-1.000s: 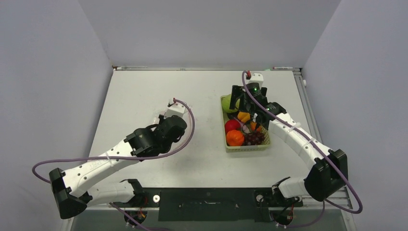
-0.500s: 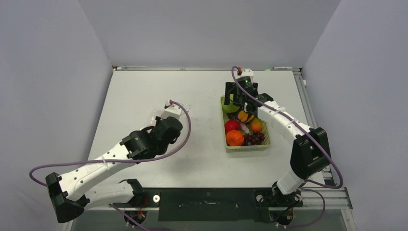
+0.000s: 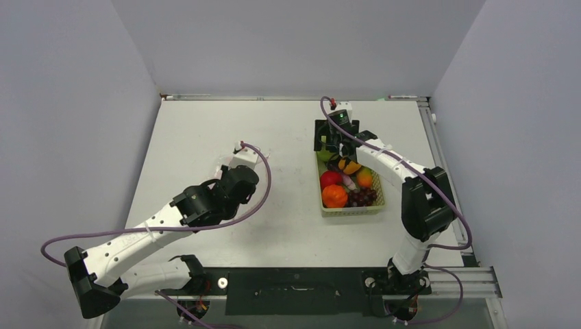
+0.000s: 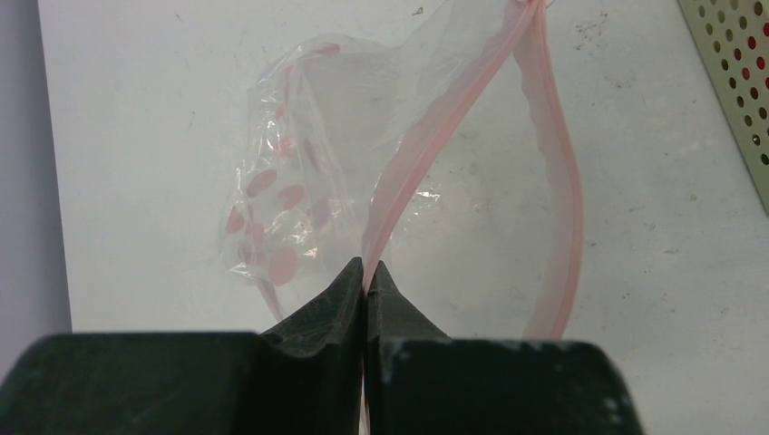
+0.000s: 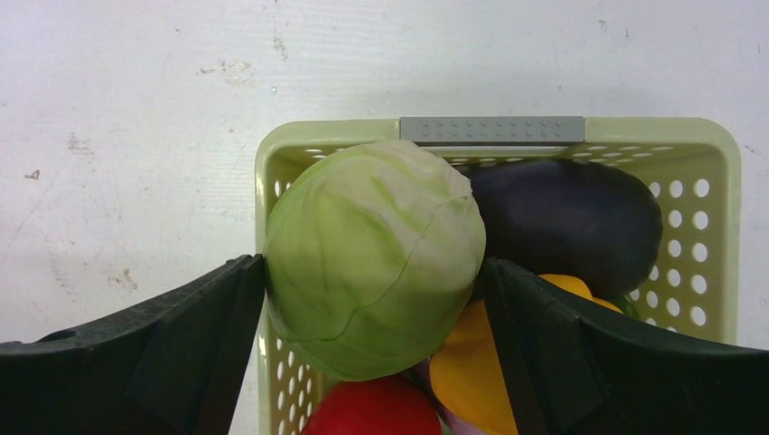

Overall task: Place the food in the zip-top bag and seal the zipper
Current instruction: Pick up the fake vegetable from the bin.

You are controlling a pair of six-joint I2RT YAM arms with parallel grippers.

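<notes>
Clear crinkly zip-top bag lying on white table, left gripper pinched shut on its pink-red zipper strip, right gripper spread wide astride pale green round toy cabbage in yellow-green mesh basket

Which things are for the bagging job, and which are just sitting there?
For the job: clear bag, pink zipper, green cabbage, eggplant, yellow pepper, tomato, orange, grapes.
Just sitting there: mesh basket holding the food, table.
</notes>
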